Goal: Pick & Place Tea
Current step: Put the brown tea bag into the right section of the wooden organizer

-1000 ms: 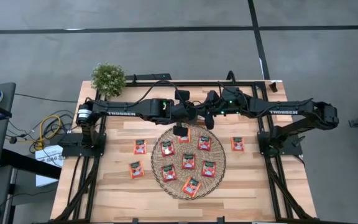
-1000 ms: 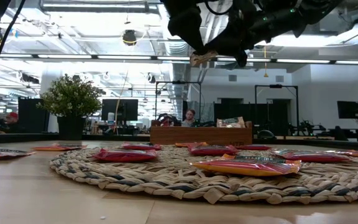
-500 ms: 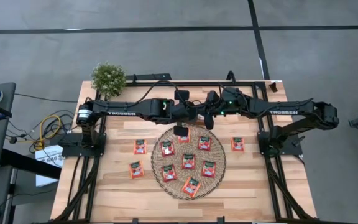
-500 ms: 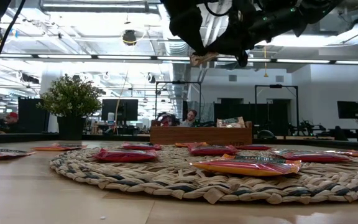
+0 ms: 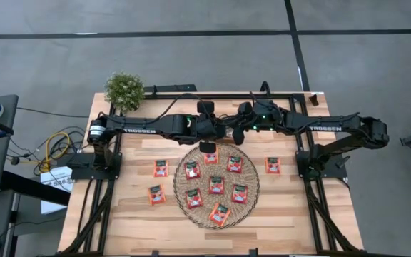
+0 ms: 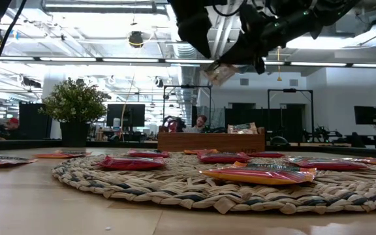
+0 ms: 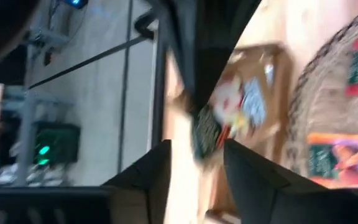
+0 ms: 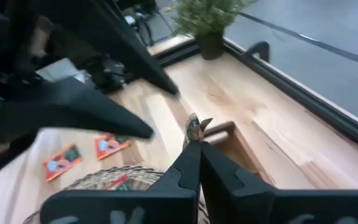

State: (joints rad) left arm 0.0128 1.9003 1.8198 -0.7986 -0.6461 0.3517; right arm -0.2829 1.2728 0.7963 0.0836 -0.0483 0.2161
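Observation:
A pale tea sachet (image 6: pixel 219 72) hangs high above the far edge of the round woven mat (image 5: pixel 217 214), with my right gripper (image 8: pixel 194 144) shut on it. My left gripper (image 7: pixel 197 168) stands open right beside it. In the left wrist view the sachet (image 7: pixel 232 118) shows blurred beyond the parted fingers. Both grippers meet over the table's far middle, left (image 5: pixel 211 135) and right (image 5: pixel 234 135). Several red-orange sachets (image 5: pixel 216 185) lie flat on the mat. Three more lie on the wood, one being (image 5: pixel 160 168). The wooden tray (image 6: pixel 211 141) stands beyond the mat. My right gripper pinches the pale sachet by one edge (image 8: pixel 194 126) between its two fingertips. The sachet is lifted clear of mat and tray and hangs tilted below the fingers (image 6: pixel 240 55).
A potted plant (image 5: pixel 124 89) stands at the far left corner. The arms' frame rails (image 5: pixel 320 207) run along both sides. Bare wood (image 5: pixel 141 228) lies at the near left and near right of the mat. A person sits in the room beyond the tray.
The pale sachet has dropped a little and tipped over. It was small and nearly level under the dark fingers; it now hangs slanted with its face showing, a bit further right in the low view. Both arms have stayed over the far middle.

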